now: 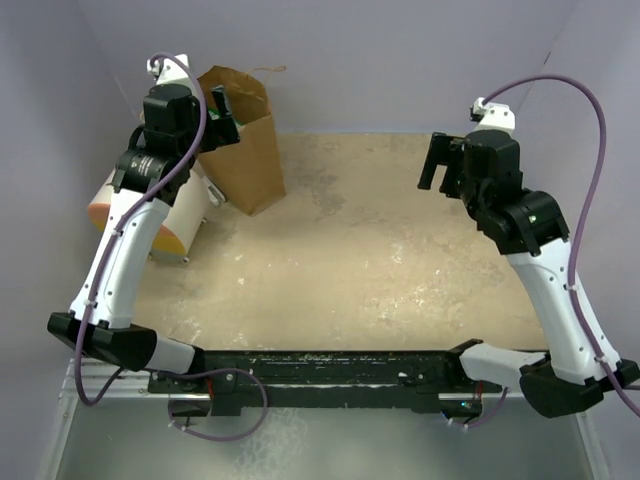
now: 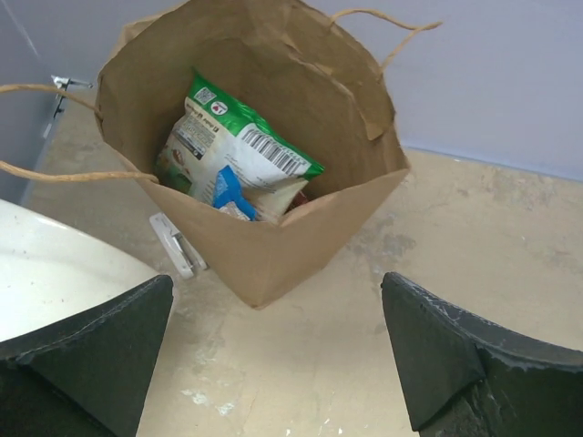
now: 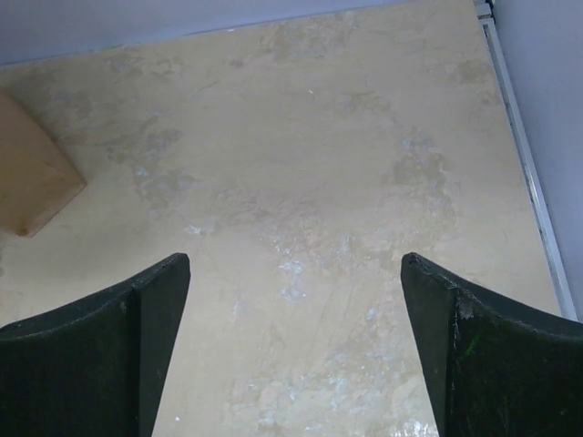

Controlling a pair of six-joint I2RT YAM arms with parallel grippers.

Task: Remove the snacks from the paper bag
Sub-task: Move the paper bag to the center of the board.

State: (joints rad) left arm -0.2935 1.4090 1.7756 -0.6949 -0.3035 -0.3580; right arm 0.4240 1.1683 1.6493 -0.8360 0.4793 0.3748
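Paper bag (image 2: 273, 246) upright at far left of bench (image 3: 319, 137), snacks (image 2: 230, 189) visible inside, green-white packet (image 2: 246, 137) uppermost, none apparently removed yet; left fingers (image 2: 100, 355) spread wide, empty, facing its mouth; right fingers (image 3: 100, 337) equally wide, empty, well apart.

Print on the green-white packet (image 2: 232, 146) is illegible.

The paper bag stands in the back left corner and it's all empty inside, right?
Not empty. The bag does stand in the back left corner, but the left wrist view shows a green-white packet and a small blue one inside it.
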